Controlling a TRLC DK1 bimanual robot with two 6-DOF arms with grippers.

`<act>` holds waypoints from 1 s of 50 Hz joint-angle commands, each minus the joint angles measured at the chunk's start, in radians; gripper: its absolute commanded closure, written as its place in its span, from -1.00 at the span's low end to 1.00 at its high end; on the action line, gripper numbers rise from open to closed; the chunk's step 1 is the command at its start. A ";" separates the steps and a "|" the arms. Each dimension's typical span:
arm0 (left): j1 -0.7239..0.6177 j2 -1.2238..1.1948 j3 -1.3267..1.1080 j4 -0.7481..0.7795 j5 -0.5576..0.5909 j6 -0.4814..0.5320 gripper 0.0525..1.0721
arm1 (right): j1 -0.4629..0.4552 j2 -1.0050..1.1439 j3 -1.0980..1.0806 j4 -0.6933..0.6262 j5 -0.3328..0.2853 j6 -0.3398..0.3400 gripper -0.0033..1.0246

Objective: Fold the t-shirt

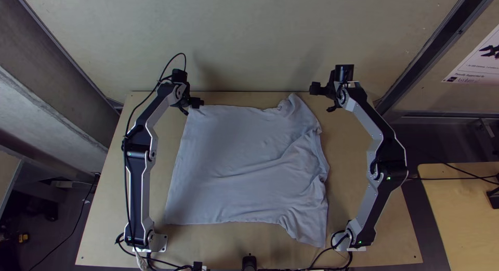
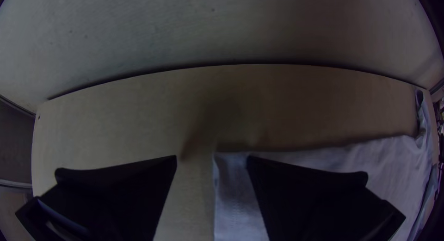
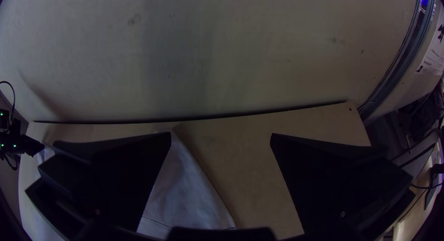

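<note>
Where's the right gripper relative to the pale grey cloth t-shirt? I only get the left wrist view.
Observer: The right gripper is beside the shirt's far sleeve, on the side of the black-and-silver right arm.
Operator: Open or shut?
Observer: Open. Its two wide flat black fingers stand well apart.
Operator: And the near sleeve?
Observer: The near sleeve lies out on the light wooden table, its tip close to the right arm's silver base plate.
</note>
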 commanded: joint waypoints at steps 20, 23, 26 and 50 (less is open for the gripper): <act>-0.017 0.004 0.007 0.005 -0.007 -0.005 0.95 | 0.020 0.212 0.168 -0.186 0.000 0.036 -0.90; -0.014 0.003 0.006 0.002 -0.007 -0.007 0.95 | 0.025 0.230 0.176 -0.187 0.000 0.036 -0.80; -0.011 0.001 0.001 -0.003 -0.007 -0.007 0.95 | 0.031 0.250 0.183 -0.189 0.000 0.034 -0.80; 0.002 -0.022 -0.005 -0.017 -0.010 -0.018 0.95 | 0.084 0.434 0.377 -0.387 0.004 -0.033 0.96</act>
